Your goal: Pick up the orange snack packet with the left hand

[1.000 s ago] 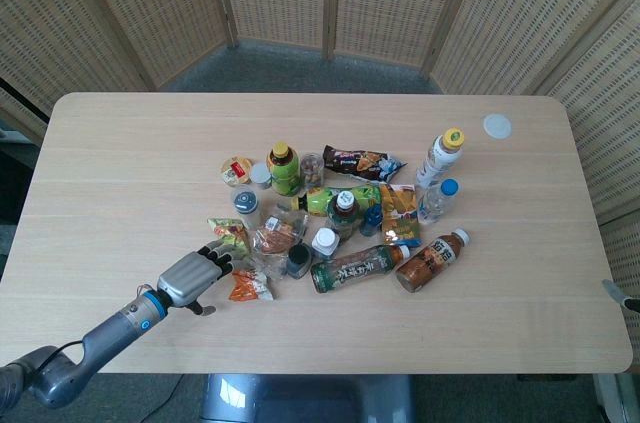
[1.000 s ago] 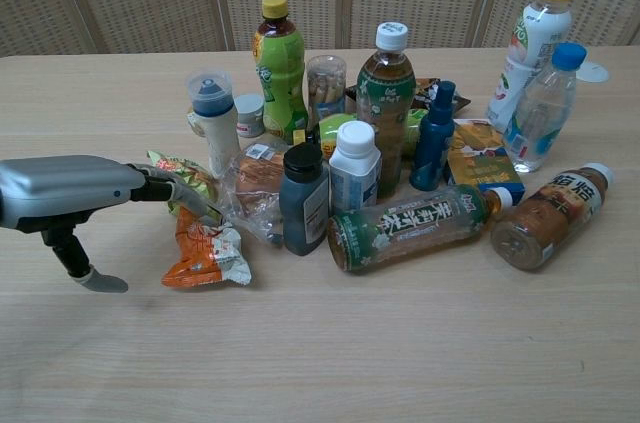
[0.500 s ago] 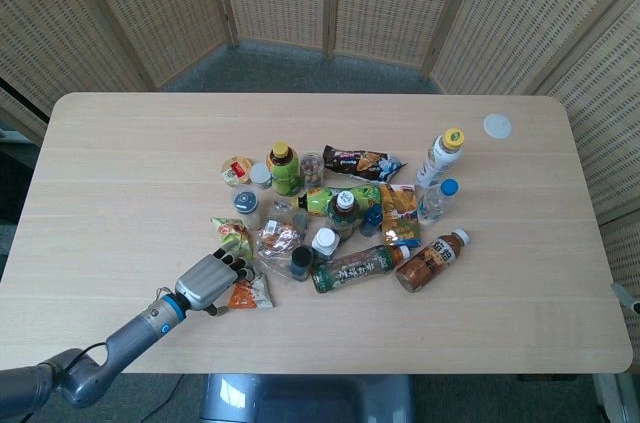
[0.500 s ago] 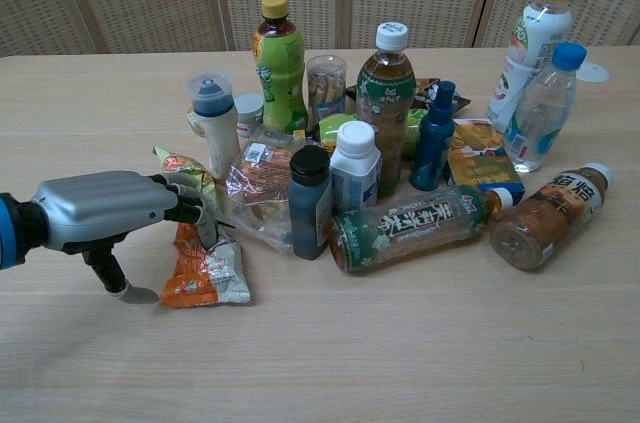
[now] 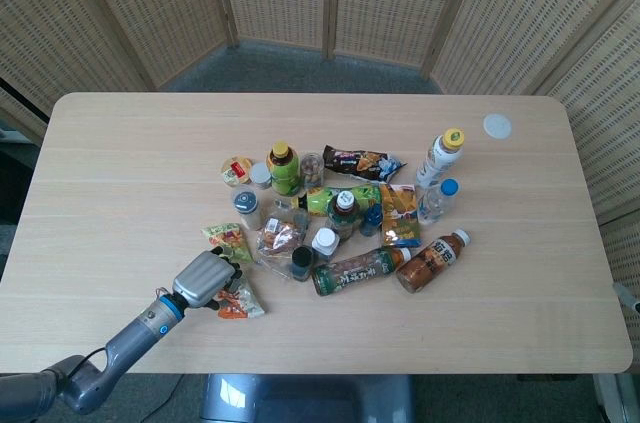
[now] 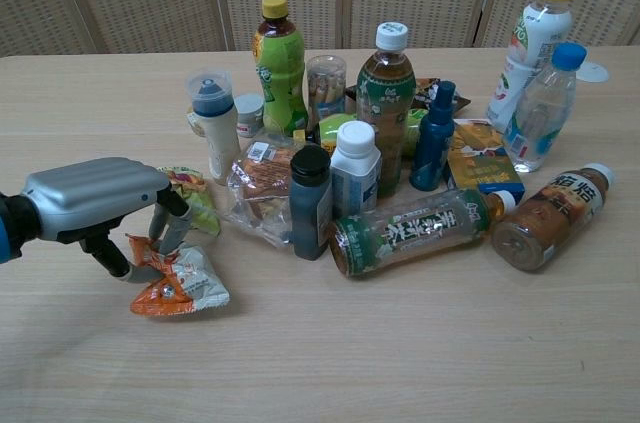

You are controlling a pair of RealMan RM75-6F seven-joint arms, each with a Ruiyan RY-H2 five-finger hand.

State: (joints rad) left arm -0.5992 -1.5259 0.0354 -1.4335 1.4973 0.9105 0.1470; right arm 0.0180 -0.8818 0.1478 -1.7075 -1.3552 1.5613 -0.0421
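The orange snack packet [image 6: 180, 283] lies flat on the table [image 6: 400, 363], in front of the pile and to its left. My left hand [image 6: 100, 205] reaches in from the left and arches over the packet's left end. Its fingers curl down onto that end, and the thumb presses the packet from the near side, pinching it. From the head view, the left hand [image 5: 205, 281] covers part of the orange packet [image 5: 238, 301]. Only a grey sliver of my right hand [image 5: 633, 296] shows at the right edge of the head view.
A green snack packet [image 6: 190, 193] and a clear bag of snacks [image 6: 262, 193] lie just behind the hand. Behind and to the right stand several upright bottles, among them a dark one [image 6: 310, 201]. A tea bottle [image 6: 420, 228] lies on its side.
My left hand has curled its fingers down and drawn back to the left and toward the front. The orange packet slid with it, away from the pile.
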